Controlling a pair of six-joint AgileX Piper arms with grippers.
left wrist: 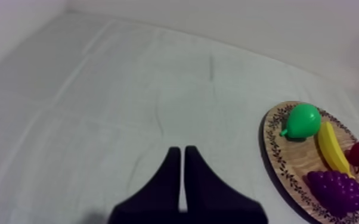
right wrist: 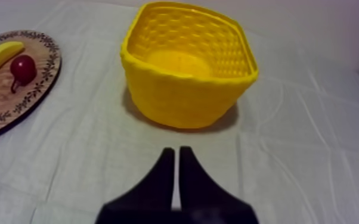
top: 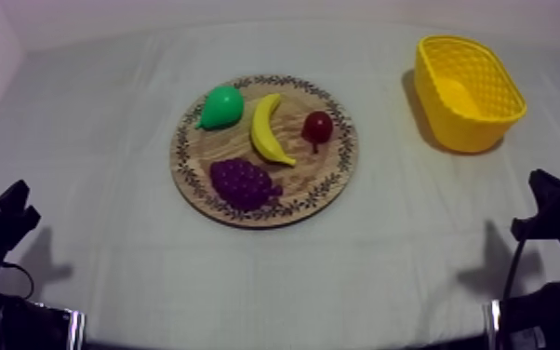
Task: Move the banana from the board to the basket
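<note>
Banana (top: 271,129) sits untouched on the board (top: 330,172), basket (top: 460,130) at its two o'clock, left gripper (left wrist: 182,150) and right gripper (right wrist: 176,150) both closed empty; next, open and reach.

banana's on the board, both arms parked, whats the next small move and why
Probably open the right hand and start it toward the banana. Its fingers lie shut on nothing before the yellow basket, which stands on that arm's side, and the banana lies untouched on the wooden board.
</note>
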